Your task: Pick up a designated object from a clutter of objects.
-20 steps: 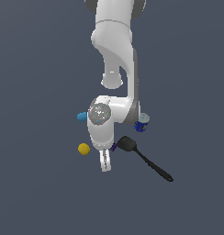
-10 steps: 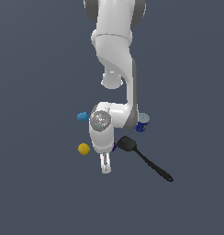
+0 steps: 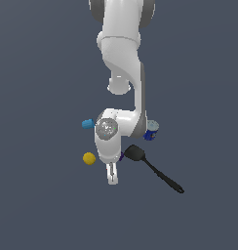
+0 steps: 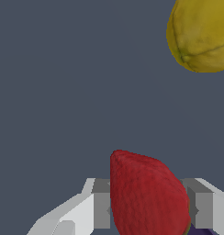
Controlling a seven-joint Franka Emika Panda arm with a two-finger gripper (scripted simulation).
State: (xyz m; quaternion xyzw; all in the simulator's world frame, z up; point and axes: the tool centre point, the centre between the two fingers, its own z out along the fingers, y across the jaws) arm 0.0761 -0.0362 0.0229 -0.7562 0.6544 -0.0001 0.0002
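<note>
The red strawberry sits between my two fingers in the wrist view, with a pad against each side. My gripper is shut on it, low over the grey floor. In the exterior view my gripper points down at the near edge of the clutter, and the hand hides the strawberry. The yellow ball lies just to the exterior view's left of the gripper and also shows in the wrist view.
A black spatula lies to the exterior view's right of the gripper, handle pointing away. A light blue cylinder and a blue can lie behind the hand. A sliver of the purple cube shows beside the hand.
The hand has sunk slightly toward the floor. The objects around it have not moved.
</note>
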